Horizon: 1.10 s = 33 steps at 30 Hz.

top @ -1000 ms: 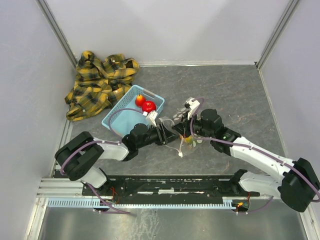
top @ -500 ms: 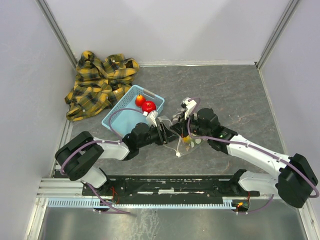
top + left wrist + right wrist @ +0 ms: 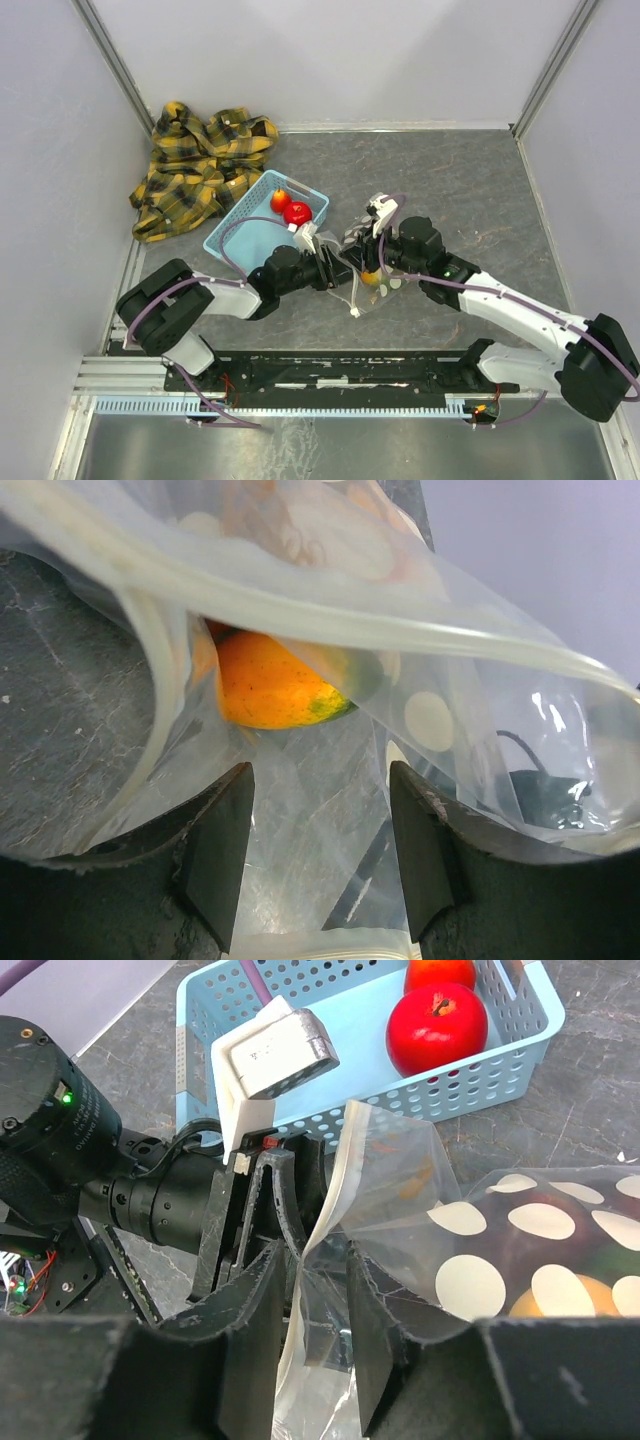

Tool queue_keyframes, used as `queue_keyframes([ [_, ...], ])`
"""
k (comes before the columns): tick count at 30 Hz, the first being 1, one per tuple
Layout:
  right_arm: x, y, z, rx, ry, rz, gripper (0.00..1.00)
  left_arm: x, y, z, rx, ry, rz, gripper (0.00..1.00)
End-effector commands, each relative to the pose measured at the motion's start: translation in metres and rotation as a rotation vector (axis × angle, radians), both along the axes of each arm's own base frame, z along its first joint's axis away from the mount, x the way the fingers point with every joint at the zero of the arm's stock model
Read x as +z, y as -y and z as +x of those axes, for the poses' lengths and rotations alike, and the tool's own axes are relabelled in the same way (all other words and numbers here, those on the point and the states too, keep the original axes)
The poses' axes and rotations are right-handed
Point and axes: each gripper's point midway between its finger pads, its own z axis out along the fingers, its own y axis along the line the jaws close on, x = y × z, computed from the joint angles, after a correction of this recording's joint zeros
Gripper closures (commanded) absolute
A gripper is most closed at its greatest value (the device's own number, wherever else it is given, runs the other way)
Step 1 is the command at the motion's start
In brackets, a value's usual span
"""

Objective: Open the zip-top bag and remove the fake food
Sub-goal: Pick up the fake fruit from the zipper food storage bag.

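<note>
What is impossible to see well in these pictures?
1. Fruits in the bag: count hidden by dots and folds in both wrist views, too small from above.
2. Rear fruit in the basket: cut by the top edge, right wrist view.
3. Right end effector grip: bag film fills its gap, right wrist view.

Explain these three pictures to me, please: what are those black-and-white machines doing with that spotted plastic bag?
Those are two robot arms bolted at the near edge of the table. One picture looks down from above; the other two come from a small camera on each wrist, so they show the work close up. On the table lie a yellow plaid cloth and a light blue basket holding a red apple and another reddish fruit. Between the arms is the zip-top bag, clear with white dots, an orange-and-green fake fruit inside. The right claw is opening around the bag's edge. The left claw has bag plastic between its fingers; whether it grips, I cannot tell.
</note>
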Motion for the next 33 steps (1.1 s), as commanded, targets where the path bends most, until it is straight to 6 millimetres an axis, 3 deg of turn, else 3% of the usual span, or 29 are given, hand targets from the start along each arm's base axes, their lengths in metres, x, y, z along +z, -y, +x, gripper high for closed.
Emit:
queue_keyframes([
  [1, 0.031, 0.002, 0.001, -0.009, 0.088, 0.045, 0.59, 0.023, 0.013, 0.007, -0.015, 0.055, -0.063, 0.37],
  [6, 0.036, 0.023, -0.003, -0.051, 0.138, 0.010, 0.51, 0.020, 0.014, 0.007, -0.019, 0.055, -0.056, 0.36],
  [11, 0.038, 0.065, 0.001, -0.216, 0.187, -0.059, 0.49, 0.020, 0.010, 0.007, -0.017, 0.070, -0.032, 0.36],
  [15, 0.020, 0.106, 0.013, -0.411, 0.160, -0.165, 0.49, 0.016, 0.005, 0.008, -0.001, 0.070, 0.003, 0.35],
  [20, -0.010, 0.138, 0.022, -0.540, 0.060, -0.232, 0.52, 0.012, 0.002, 0.007, 0.002, 0.069, 0.024, 0.35],
  [25, -0.043, 0.150, 0.027, -0.550, -0.077, -0.269, 0.62, 0.009, 0.001, 0.007, 0.002, 0.068, 0.030, 0.34],
  [33, -0.082, 0.126, 0.019, -0.421, -0.237, -0.294, 0.80, 0.012, 0.003, 0.008, -0.001, 0.073, 0.026, 0.34],
])
